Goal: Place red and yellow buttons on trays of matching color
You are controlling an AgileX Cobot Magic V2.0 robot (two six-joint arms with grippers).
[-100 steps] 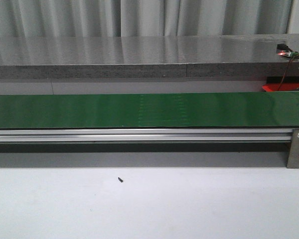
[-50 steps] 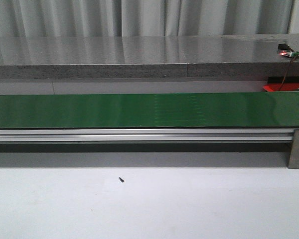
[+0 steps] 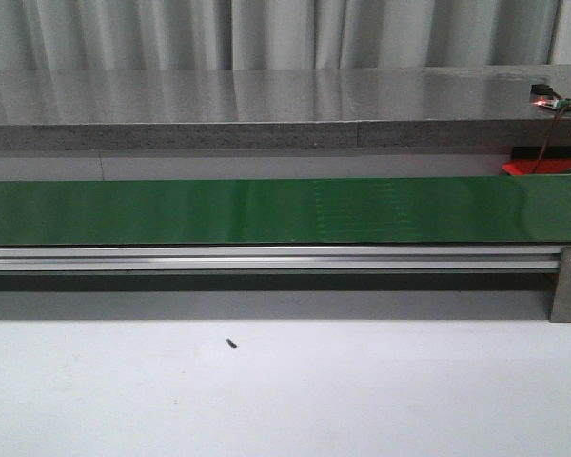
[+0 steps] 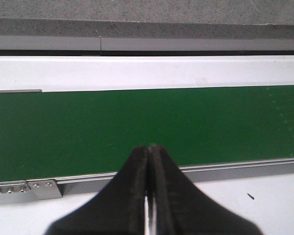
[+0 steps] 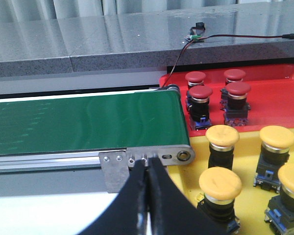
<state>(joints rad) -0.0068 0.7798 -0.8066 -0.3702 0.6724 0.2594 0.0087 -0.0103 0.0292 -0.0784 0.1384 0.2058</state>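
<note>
- Nearest, the right claw [image 5: 148,169] was pressed together with nothing between its tips, hanging just short of the belt's end bracket [image 5: 118,166]; a waiting pose, I judged, since no button lay on the belt for it to take.
- Just past that claw and to its right sat the yellow tray [image 5: 245,156], carrying four yellow buttons [image 5: 222,137], each a broad domed cap on a dark squat body with a bluish base; one of them [image 5: 220,183] stood closest to the tips.
- Farther beyond, the red tray [image 5: 279,105] held four red buttons [image 5: 200,94] of the same build with smaller-looking caps, all upright and grouped near the belt's end, so sorting by colour looked well advanced.
- Both trays butted against the conveyor's end, probably so a claw could lift an arriving piece and set it down with a short reach.
- Likewise shut and holding nothing, the left claw [image 4: 149,152] hovered at the near edge of the green belt [image 4: 137,127], which stretched bare ahead of it.
- Beside that claw, on the white desk [image 4: 274,196], lay a tiny dark speck [image 4: 250,197], too small to identify.
- Farthest off ran a grey stone ledge [image 3: 266,105] with a small lit circuit board [image 3: 544,94] and its wire.
</note>
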